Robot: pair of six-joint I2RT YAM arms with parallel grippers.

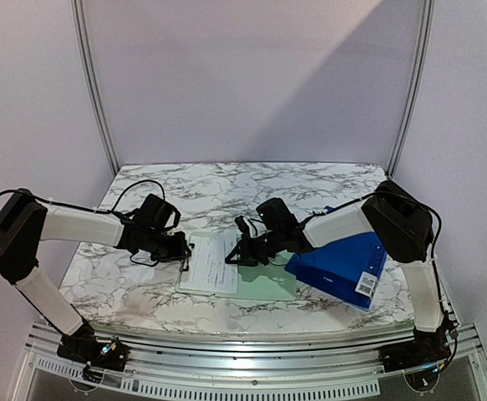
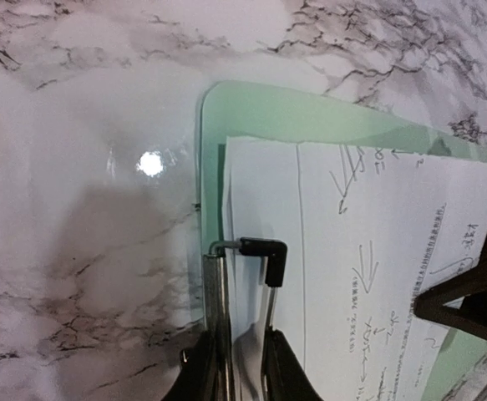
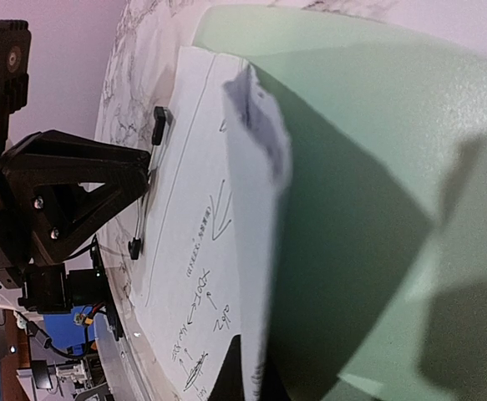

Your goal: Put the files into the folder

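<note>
1. Marble-patterned table point(image 1: 143, 288): white with grey veining; carries every item below.

2. Left gripper point(image 1: 183, 253): reaches in from the left to the left edge of item 4. Jaws closed on the wire clip point(image 2: 264, 251), a bent metal rod with a black cap at its end. The clip lies over the left margin of item 5.

3. Left wrist camera point(image 3: 5, 58): seen from the right wrist view. No readable marking.

4. Pale green board point(image 1: 268, 284): flat at table centre, rounded corners, glossy. No label seen.

5. Paper sheet point(image 1: 214, 263): white, lying on the left half of the green board. It bears handwritten arrows and scribbles and a few printed lines of small characters, none legible. A straight line runs the sheet's length near the clip; fold or second sheet's edge, cannot tell.

6. Right gripper point(image 1: 236, 253): over the sheet's right edge. Jaws closed on that edge, which stands lifted and curled off the board.

7. Blue folder point(image 1: 343, 259): glossy deep blue, tilted, just right of the green board and under the right forearm. No paper in it.

8. Barcode sticker point(image 1: 366, 284): white, at the folder's near right corner. Bars visible, digits too small to read.
</note>
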